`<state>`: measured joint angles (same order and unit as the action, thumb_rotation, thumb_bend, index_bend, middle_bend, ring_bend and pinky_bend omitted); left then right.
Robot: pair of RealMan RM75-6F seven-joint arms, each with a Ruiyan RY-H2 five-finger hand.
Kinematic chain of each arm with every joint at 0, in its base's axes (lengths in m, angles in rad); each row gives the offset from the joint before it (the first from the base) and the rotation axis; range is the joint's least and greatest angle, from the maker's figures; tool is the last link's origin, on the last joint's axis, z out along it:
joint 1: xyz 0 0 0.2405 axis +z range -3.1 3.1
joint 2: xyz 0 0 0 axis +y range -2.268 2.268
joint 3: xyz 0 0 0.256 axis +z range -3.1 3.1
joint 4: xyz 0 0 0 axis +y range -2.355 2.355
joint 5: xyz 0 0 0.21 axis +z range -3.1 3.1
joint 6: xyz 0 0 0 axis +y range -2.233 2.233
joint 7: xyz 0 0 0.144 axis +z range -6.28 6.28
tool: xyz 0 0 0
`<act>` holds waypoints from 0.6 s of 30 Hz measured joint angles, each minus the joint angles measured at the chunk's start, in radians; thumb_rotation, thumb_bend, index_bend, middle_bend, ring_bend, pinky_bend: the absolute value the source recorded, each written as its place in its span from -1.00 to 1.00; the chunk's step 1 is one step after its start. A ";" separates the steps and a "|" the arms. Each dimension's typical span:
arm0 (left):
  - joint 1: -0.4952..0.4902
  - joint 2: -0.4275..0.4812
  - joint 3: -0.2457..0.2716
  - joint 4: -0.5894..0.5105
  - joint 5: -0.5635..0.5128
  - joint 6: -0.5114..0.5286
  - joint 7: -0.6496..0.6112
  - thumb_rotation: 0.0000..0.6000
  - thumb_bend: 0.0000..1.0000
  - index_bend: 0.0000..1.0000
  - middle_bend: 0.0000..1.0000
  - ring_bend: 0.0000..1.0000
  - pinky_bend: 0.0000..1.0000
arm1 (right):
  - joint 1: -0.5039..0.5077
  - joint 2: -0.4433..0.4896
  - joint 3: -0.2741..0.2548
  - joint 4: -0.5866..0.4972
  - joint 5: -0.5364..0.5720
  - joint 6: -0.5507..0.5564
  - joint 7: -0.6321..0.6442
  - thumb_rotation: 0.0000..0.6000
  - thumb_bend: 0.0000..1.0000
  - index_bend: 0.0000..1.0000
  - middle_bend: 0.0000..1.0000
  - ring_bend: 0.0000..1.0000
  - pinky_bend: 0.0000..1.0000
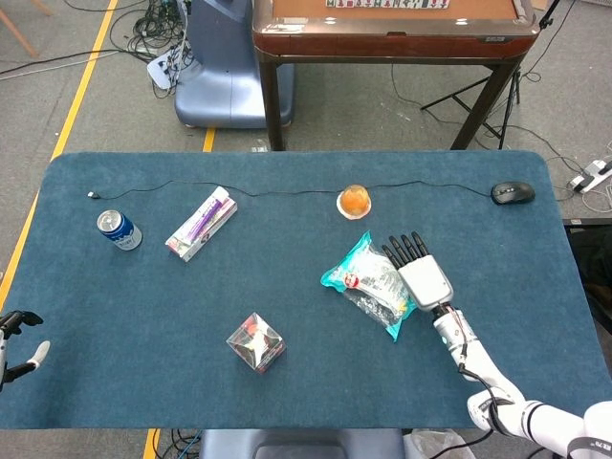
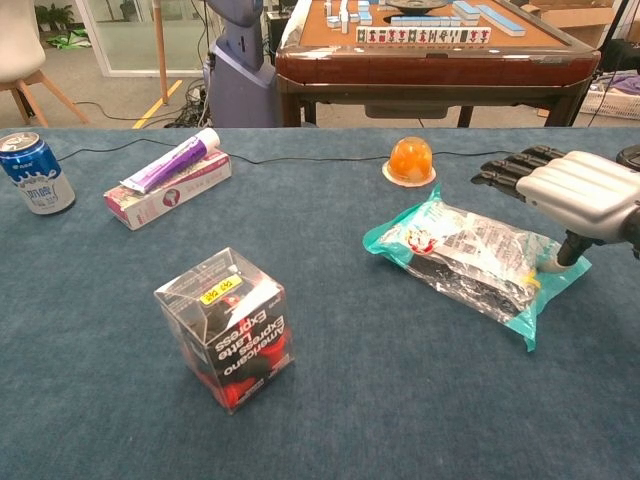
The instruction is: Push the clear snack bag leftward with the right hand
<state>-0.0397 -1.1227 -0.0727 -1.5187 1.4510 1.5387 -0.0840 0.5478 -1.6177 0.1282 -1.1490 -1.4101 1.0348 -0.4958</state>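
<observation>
The clear snack bag (image 1: 371, 279) with teal edges lies flat on the blue table, right of centre; in the chest view, the snack bag (image 2: 465, 258) has red print at its left end. My right hand (image 1: 421, 271) is at the bag's right end, fingers stretched out straight and pointing away from me, holding nothing. In the chest view the right hand (image 2: 572, 190) is raised over the bag's right edge, with its thumb reaching down to the bag's edge. My left hand (image 1: 19, 342) shows at the table's near left edge, fingers apart and empty.
A clear box with red contents (image 1: 255, 341) stands left of the bag, nearer to me. An orange jelly cup (image 1: 354, 201) sits just behind the bag. Farther left are a toothpaste box (image 1: 201, 224) and a blue can (image 1: 120, 229). A mouse (image 1: 513, 192) lies at the back right.
</observation>
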 measured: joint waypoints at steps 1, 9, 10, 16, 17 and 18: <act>0.001 0.001 -0.001 0.000 -0.001 0.000 -0.002 1.00 -0.51 -0.11 -0.11 -0.06 0.23 | 0.004 -0.004 0.003 0.002 0.002 -0.001 -0.002 1.00 -1.00 -1.00 -1.00 -1.00 -1.00; 0.005 0.008 -0.007 0.005 -0.012 0.002 -0.019 1.00 -0.51 -0.11 -0.11 -0.06 0.23 | 0.056 -0.041 0.038 0.024 0.030 -0.017 -0.031 1.00 -1.00 -1.00 -1.00 -1.00 -1.00; 0.006 0.009 -0.008 0.005 -0.013 0.002 -0.022 1.00 -0.51 -0.11 -0.11 -0.06 0.23 | 0.063 -0.045 0.043 0.028 0.036 -0.020 -0.036 1.00 -1.00 -1.00 -1.00 -1.00 -1.00; 0.009 0.014 -0.014 0.013 -0.028 -0.002 -0.042 1.00 -0.51 -0.11 -0.11 -0.06 0.23 | 0.115 -0.082 0.076 0.071 0.076 -0.054 -0.063 1.00 -1.00 -1.00 -1.00 -1.00 -1.00; 0.009 0.015 -0.016 0.015 -0.031 -0.002 -0.045 1.00 -0.51 -0.11 -0.11 -0.06 0.23 | 0.125 -0.092 0.082 0.084 0.085 -0.063 -0.065 1.00 -1.00 -1.00 -1.00 -1.00 -1.00; 0.010 0.016 -0.018 0.017 -0.036 -0.003 -0.050 1.00 -0.51 -0.11 -0.11 -0.06 0.23 | 0.132 -0.100 0.086 0.094 0.091 -0.069 -0.066 1.00 -1.00 -1.00 -1.00 -1.00 -1.00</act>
<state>-0.0296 -1.1066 -0.0904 -1.5020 1.4151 1.5354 -0.1337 0.6801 -1.7179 0.2146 -1.0547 -1.3190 0.9656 -0.5619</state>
